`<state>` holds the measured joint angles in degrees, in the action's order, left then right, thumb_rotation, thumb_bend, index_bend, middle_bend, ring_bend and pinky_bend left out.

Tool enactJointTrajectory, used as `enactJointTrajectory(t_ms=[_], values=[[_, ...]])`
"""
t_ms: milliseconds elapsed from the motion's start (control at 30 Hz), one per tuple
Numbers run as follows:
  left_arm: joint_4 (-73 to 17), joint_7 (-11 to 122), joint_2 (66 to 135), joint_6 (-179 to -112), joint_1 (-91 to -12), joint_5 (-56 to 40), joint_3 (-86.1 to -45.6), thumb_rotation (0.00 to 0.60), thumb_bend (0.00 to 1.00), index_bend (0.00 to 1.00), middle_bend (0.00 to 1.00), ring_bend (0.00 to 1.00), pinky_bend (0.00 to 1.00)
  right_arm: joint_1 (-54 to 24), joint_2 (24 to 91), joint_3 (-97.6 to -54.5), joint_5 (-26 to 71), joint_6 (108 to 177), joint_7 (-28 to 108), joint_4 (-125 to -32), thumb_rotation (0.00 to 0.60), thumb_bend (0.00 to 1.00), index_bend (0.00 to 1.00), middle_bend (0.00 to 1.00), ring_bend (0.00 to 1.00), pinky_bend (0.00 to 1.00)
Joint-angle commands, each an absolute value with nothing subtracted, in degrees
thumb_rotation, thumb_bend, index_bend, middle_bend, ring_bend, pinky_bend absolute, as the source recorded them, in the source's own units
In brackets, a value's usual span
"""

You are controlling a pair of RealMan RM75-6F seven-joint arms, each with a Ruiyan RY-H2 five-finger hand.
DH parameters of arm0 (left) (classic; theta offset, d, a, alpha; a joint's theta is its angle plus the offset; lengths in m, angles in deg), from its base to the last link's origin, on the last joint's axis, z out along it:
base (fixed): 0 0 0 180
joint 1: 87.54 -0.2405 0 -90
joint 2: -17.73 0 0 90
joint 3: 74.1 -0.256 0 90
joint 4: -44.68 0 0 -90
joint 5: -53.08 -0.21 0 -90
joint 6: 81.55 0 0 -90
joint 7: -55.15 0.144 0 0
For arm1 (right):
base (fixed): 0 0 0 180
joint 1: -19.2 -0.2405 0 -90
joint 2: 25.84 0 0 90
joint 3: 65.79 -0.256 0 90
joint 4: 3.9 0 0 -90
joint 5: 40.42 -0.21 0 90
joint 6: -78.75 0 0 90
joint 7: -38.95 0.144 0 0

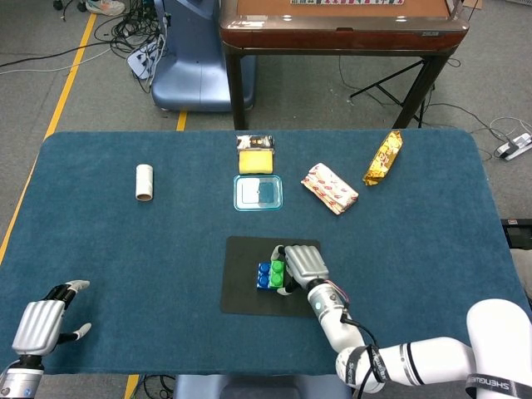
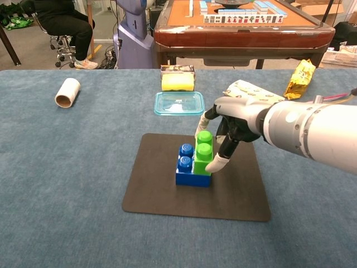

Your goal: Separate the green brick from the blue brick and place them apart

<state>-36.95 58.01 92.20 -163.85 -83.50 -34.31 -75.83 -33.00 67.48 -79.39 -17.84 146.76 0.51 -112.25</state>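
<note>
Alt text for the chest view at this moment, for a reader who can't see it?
The right hand closes its fingers around a green brick stacked on a blue brick, on a dark mat on a blue table. Behind lie a clear lid, a yellow sponge and a white roll.
</note>
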Motion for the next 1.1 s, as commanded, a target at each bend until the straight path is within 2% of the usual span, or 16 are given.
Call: enactJointTrajectory(t_ms=[33, 200, 400, 633, 933, 1100], values=[[-36.74, 58.07, 92.41, -163.84, -83.55, -34.3, -75.86, 0.6, 0.1, 0.3, 0.27, 0.28, 0.59, -33.06, 67.78, -79.29, -17.69, 146.8, 0.73, -111.89, 0.6, 0.0, 0.41, 1.0, 1.0, 1.0], [-36.42, 57.97, 92.71, -163.71, -83.59, -34.28, -75.97, 0.6, 0.1, 0.3, 0.27, 0.28, 0.59, -32.74, 68.03, -79.09, -16.85, 146.78, 1.64, -111.55, 0.6, 0.02, 0.43, 1.0, 1.0, 1.0], [-36.41, 57.89, 92.81, -163.77, -83.53, -34.44, -75.93, 0.6, 0.1, 0.3, 0.27, 0.28, 0.59, -31.86, 67.67, -78.77, -15.29, 146.87, 3.15, -111.57, 0.6, 0.23, 0.48, 1.0, 1.0, 1.0], [-38.16, 58.08, 92.43, -164.16, -83.0, -35.47, -75.72, 0.6, 0.1, 0.3, 0.28, 0.29, 0.59, -30.18, 65.33, -79.56, -12.21, 146.46, 6.59, -113.63, 0.6, 0.34, 0.52, 1.0, 1.0, 1.0], [-45.41, 58.56, 90.59, -163.18, -79.81, -36.96, -73.54, 0.6, 0.1, 0.27, 0.29, 0.39, 0.62, -28.05, 58.83, -81.29, -8.51, 147.34, 9.62, -118.68, 0.6, 0.37, 0.54, 1.0, 1.0, 1.0], [-52.09, 59.31, 89.36, -161.08, -76.52, -37.42, -71.28, 0.6, 0.1, 0.27, 0.34, 0.46, 0.69, -27.26, 54.46, -83.25, -7.18, 148.14, 10.93, -122.17, 0.6, 0.37, 0.55, 1.0, 1.0, 1.0]])
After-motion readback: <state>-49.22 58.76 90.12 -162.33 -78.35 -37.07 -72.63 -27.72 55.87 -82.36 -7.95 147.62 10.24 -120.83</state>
